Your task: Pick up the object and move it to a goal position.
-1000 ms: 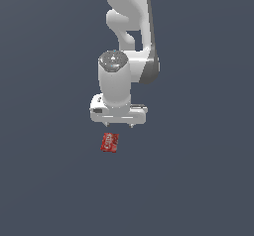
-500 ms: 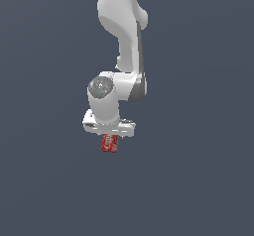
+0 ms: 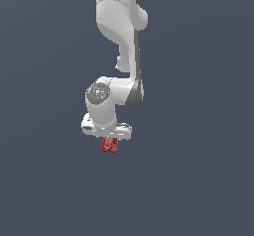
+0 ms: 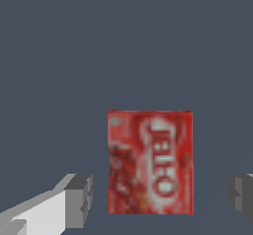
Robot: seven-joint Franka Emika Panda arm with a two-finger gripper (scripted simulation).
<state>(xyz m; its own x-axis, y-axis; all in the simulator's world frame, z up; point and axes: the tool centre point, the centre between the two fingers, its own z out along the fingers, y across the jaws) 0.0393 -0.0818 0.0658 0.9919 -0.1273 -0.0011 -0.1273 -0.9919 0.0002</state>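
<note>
Change: since a second ago the arm has been folded lower, and the hand [image 3: 110, 137] has been brought down right over the box.
Object: the red box [image 4: 149, 162] is seen lying flat on the tabletop [image 3: 198, 180], between the two fingers [image 4: 79, 200], clear of both.
Handling: judged light, stiff and smooth; best pinched across its narrow sides.
Hand: spread wide, nothing held.
Pose: wrist pointed straight down, forearm bent above it.

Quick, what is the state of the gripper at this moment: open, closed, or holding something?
Gripper: open. Its fingers stand on either side of the red Jell-O box with gaps showing, not touching it and holding nothing.
</note>
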